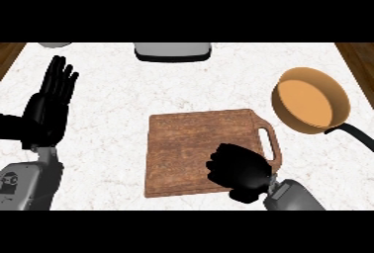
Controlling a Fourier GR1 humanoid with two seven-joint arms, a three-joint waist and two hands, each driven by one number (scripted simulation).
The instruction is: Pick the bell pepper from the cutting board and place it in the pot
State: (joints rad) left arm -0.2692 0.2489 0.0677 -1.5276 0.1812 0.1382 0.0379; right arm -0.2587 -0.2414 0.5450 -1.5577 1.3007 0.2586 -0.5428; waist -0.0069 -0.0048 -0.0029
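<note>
A brown wooden cutting board point(190, 148) with a handle slot on its right side lies in the middle of the white marble counter. My right hand point(240, 170) is over the board's lower right corner, fingers curled downward into a closed grasp. No bell pepper shows anywhere; the curled hand hides what it holds. An orange pot point(310, 101) with a black handle point(358, 134) stands to the right of the board, and its inside looks bare. At the left edge my left hand point(50, 106) rests open, fingers up.
A white and black appliance point(173, 51) stands at the counter's back edge, and a pale round object point(55, 44) sits at the back left. Dark wood shows past the counter at both upper corners.
</note>
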